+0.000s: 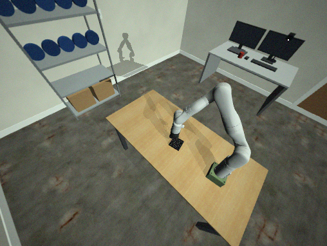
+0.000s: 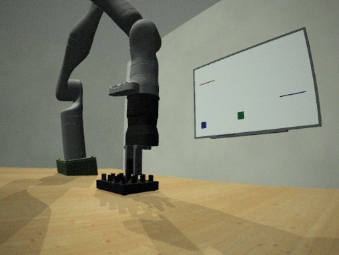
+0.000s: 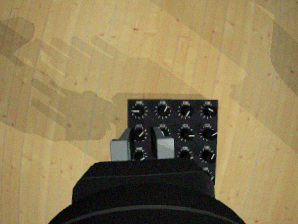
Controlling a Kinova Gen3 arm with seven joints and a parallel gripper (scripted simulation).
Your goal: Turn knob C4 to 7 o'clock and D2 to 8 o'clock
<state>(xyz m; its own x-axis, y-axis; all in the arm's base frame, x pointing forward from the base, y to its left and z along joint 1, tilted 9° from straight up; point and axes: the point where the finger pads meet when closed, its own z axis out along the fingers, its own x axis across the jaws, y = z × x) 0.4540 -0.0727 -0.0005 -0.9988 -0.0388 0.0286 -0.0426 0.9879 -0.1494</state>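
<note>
The black knob box [image 1: 175, 144] [image 2: 111, 187] [image 3: 174, 122] stands flat on the table, its front edge up in the wrist view. My gripper [image 2: 133, 174] [image 3: 142, 138] points down over it, fingers apart on either side of knob C4 [image 3: 139, 134], with a gap visible on both sides. C4's line points up-right in the wrist view, around 7 to 8 o'clock; I cannot tell which. Knob D2 [image 3: 185, 110] stands in the front row, its line pointing roughly down, near 11 or 12 o'clock. C3 is partly hidden by the right finger; much of rows A and B is hidden by the gripper body.
Neighbouring knobs stand close around the fingers, with D4 [image 3: 138, 110] just in front of C4. The wooden table [image 1: 138, 119] [image 2: 200, 223] bears the box and the arm's green base [image 1: 216, 178] [image 2: 77, 167]. A desk with monitors and a shelf stand farther off.
</note>
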